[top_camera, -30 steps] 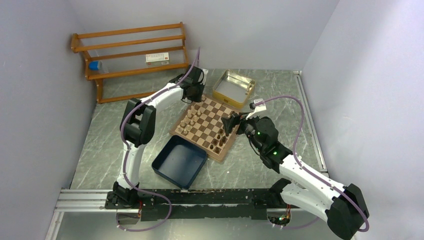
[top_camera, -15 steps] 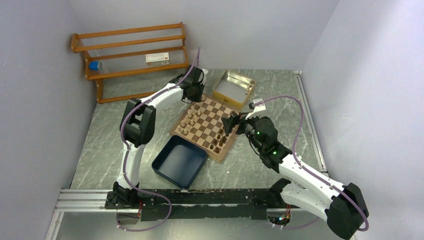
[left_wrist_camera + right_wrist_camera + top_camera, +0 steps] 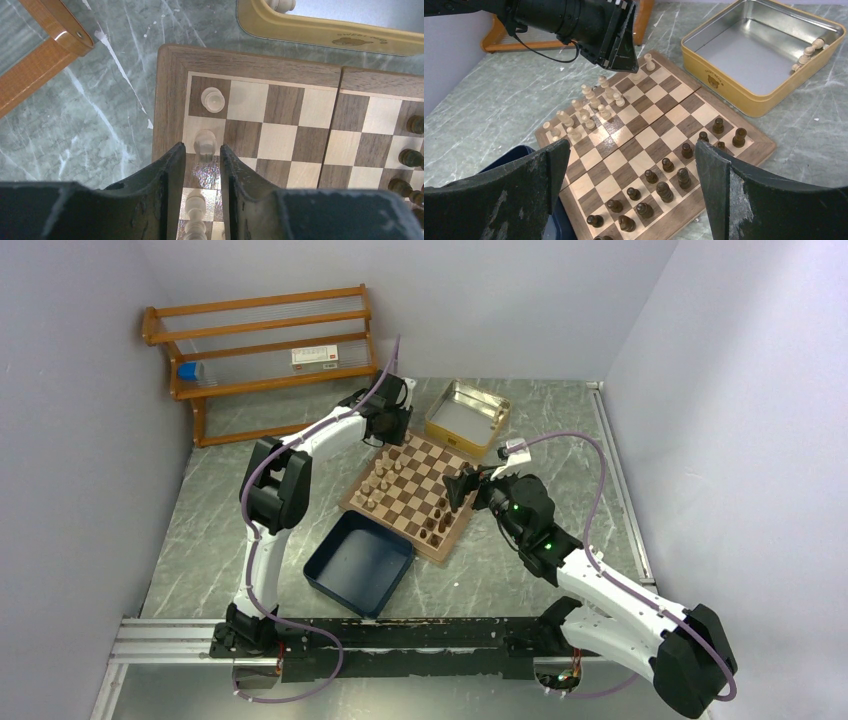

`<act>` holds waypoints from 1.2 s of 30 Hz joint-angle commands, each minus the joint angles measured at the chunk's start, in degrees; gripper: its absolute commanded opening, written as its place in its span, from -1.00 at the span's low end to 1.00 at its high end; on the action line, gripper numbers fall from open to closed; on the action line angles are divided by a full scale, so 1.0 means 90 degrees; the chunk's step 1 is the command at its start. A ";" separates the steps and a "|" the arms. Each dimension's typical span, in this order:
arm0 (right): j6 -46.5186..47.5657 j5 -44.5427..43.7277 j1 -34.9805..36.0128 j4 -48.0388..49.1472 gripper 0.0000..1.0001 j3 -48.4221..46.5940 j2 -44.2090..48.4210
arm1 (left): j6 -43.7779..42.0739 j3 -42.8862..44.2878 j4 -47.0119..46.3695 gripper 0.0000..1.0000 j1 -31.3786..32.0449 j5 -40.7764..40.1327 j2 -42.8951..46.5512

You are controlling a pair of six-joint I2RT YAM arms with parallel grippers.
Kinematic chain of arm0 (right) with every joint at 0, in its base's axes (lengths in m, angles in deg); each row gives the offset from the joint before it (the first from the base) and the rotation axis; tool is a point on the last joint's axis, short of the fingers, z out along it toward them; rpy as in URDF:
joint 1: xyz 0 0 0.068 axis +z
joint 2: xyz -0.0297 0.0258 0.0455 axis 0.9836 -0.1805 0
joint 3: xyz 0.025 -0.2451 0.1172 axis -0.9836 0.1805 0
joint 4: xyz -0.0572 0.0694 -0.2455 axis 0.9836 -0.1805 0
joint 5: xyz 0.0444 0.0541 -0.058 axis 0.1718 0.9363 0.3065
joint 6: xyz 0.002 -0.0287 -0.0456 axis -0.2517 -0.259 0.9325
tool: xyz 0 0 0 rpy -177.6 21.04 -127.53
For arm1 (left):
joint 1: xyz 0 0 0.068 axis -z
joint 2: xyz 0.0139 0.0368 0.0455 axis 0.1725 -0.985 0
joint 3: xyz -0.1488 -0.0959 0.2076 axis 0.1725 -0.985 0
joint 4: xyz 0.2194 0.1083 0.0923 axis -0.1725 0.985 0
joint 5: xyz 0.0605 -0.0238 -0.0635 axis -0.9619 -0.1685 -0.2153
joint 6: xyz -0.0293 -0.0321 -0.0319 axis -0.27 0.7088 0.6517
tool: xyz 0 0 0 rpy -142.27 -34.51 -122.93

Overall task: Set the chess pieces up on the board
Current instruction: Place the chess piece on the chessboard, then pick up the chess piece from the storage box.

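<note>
Left wrist view: tan wooden pawn (image 3: 205, 141) stood on checkered wooden board (image 3: 170, 100), far corner.
Left pincer (image 3: 202, 148) is parted narrowly around it, right pincer (image 3: 631, 146) spread; light, tippy, best gripped at the neck.

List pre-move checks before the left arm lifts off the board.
1. Gap between the left fingers: ok, parted.
2. Those fingers free of the light pawn between them: cannot tell.
3. That pawn upright on the board: ok.
4. Clearance to the corner piece: ok, apart.
5. Nothing in the right fingers: ok, wide open.
6. Emptied tin: not ok, light pieces lie inside.
</note>
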State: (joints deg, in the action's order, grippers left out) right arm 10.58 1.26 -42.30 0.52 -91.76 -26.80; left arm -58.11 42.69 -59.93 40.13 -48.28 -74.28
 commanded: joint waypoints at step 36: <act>0.0313 -0.0546 -0.1499 -0.1625 0.93 -0.4008 -0.4155 | 0.0227 -0.4079 -0.0148 0.96 -0.0295 0.1056 0.6408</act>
State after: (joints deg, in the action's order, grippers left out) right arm 5.07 -0.66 -54.91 -7.33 -120.02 -56.00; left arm -55.94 12.96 -58.53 37.62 -42.77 -22.81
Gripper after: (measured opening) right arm 0.987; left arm 0.979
